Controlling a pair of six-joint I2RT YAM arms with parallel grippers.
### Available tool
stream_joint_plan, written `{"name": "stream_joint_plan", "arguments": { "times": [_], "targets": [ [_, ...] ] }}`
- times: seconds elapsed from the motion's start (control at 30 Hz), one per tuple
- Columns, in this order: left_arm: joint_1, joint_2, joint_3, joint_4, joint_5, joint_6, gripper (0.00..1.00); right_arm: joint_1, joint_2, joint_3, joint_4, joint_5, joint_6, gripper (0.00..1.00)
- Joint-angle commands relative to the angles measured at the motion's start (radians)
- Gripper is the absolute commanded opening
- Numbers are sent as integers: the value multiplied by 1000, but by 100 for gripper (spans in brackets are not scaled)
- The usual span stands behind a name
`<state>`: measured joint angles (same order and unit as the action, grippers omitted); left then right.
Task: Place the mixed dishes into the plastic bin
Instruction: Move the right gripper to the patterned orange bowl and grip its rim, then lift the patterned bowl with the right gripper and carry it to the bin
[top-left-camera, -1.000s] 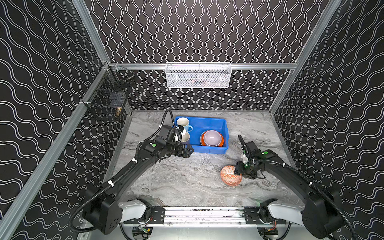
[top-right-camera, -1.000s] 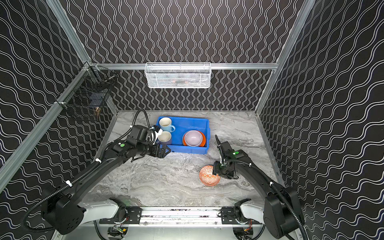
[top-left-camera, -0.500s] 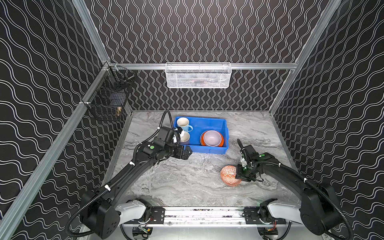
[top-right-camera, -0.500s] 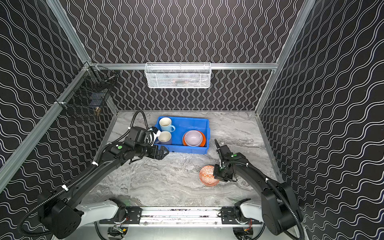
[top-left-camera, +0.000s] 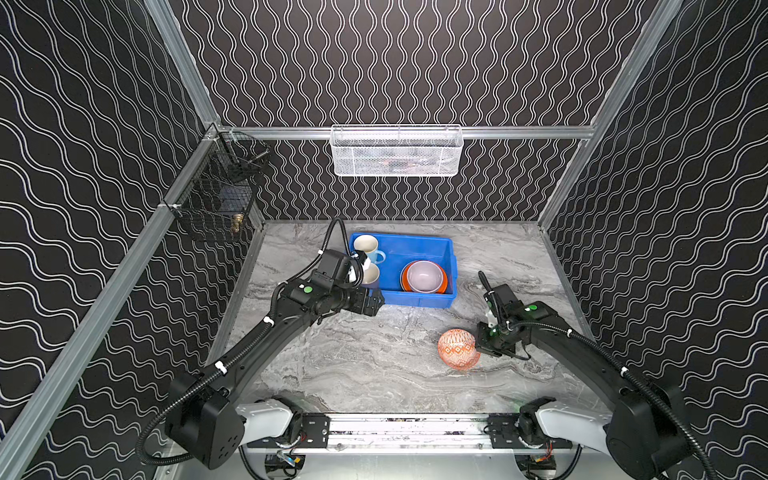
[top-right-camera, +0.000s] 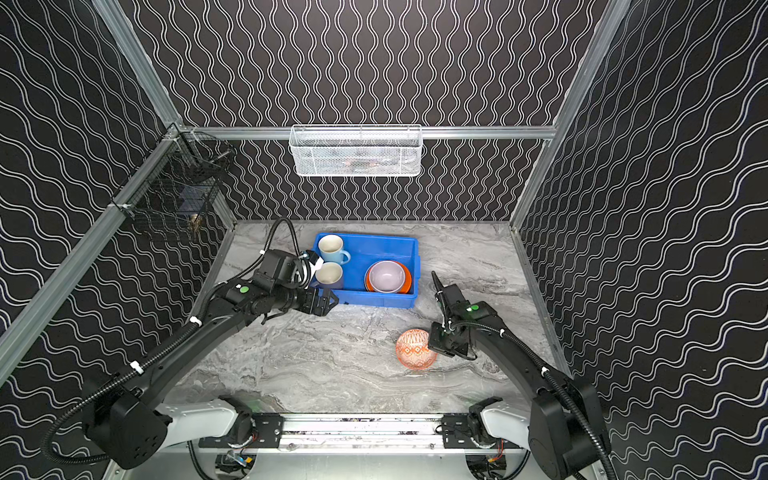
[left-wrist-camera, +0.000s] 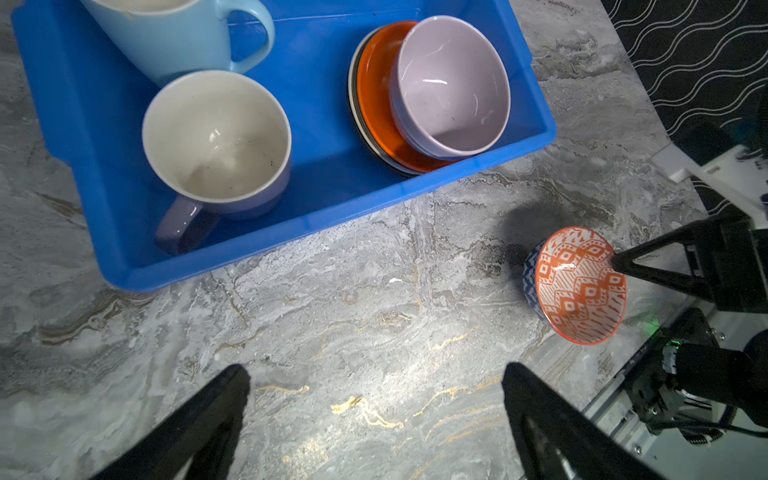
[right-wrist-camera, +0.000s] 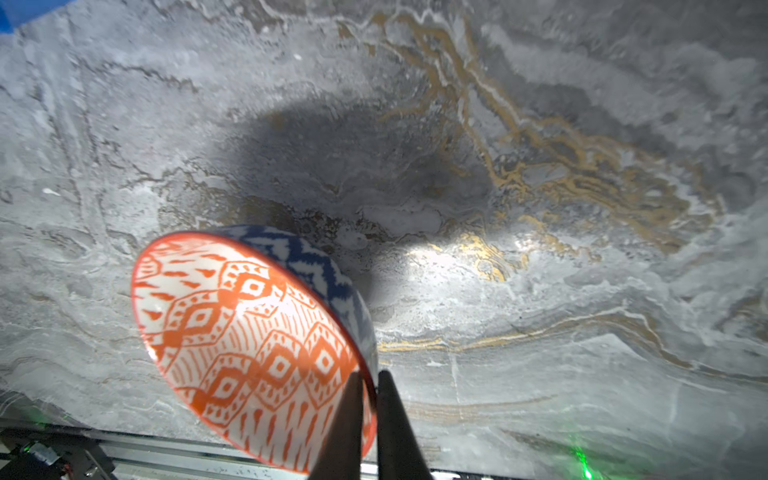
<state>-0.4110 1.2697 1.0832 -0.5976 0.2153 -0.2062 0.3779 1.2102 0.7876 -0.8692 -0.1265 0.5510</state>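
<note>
Orange-white patterned bowl: you will find it on the marble table, outside the bin, toward the front on your right. It is tipped steeply, so its orange inside faces up and forward. The blue pattern on its outer wall shows in the right wrist view. You cannot tell whether its underside touches the table.
Right gripper: clenched on the bowl's rim, with one finger inside the bowl and one outside.
Left gripper: released, with the fingers spread wide and nothing between them. It hangs over bare table just in front of the bin's front left corner.
Plastic bin: bright blue, at the back middle of the table and apart from the tipped bowl.
Light blue mug: upright in the bin's back left corner.
Lavender mug: upright, just in front of the blue one, with its handle toward the bin's front wall.
Lavender bowl: in the bin's right half, resting on the orange plate.
Orange plate: on top of a stack, where you can see darker rims beneath it.
</note>
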Motion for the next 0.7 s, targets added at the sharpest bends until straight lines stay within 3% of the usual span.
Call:
{"name": "stream_joint_plan", "arguments": {
  "times": [0.0, 0.23, 0.37, 0.67],
  "targets": [
    [1, 6, 9, 14, -19, 28, 99, 0, 5, 21, -35, 26, 6, 11],
    [2, 10, 8, 25, -11, 36, 99, 0, 57, -22, 27, 9, 10, 11],
    [1, 14, 11, 22, -12, 39, 99, 0, 77, -27, 52, 4, 13, 17],
    [2, 19, 11, 21, -9, 45, 99, 0, 98, 38, 22, 21, -8, 21]
  ]
}}
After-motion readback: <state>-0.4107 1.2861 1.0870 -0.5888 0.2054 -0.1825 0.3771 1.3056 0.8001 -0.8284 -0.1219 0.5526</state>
